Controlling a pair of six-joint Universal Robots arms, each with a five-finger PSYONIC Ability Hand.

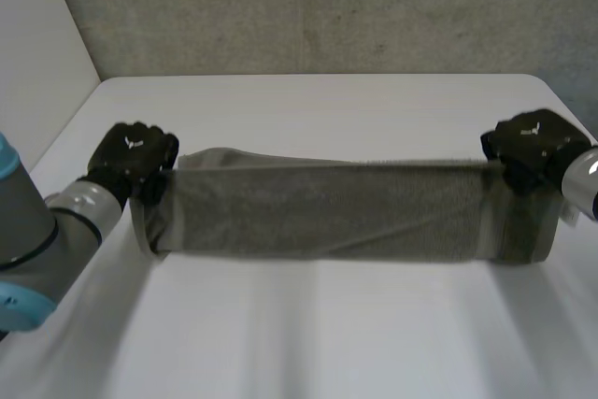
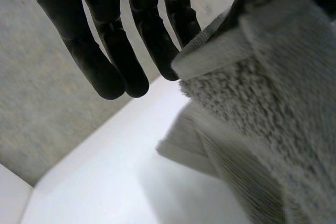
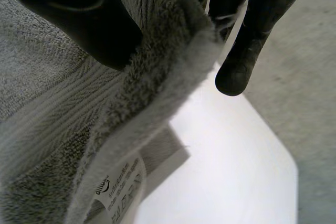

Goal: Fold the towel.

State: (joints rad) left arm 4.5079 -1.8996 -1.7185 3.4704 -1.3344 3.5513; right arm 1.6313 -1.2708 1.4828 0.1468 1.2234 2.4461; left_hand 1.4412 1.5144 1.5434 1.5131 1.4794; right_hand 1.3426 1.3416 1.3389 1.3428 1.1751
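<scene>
A grey-green towel [image 1: 327, 207] hangs stretched between my two hands above the white table [image 1: 308, 324], its lower part sagging down to the tabletop. My left hand [image 1: 131, 156] pinches the towel's upper left corner; in the left wrist view the towel [image 2: 262, 114] is caught by the thumb while the fingers [image 2: 105, 61] point out beside it. My right hand [image 1: 533, 147] holds the upper right corner; in the right wrist view the thumb [image 3: 79, 19] presses the towel's edge [image 3: 157, 82] against the fingers [image 3: 247, 56]. A white label [image 3: 118, 190] hangs from that edge.
A grey concrete wall [image 1: 327, 7] stands behind the table's far edge. A white panel [image 1: 37, 53] rises at the far left. Bare tabletop lies in front of the towel and behind it.
</scene>
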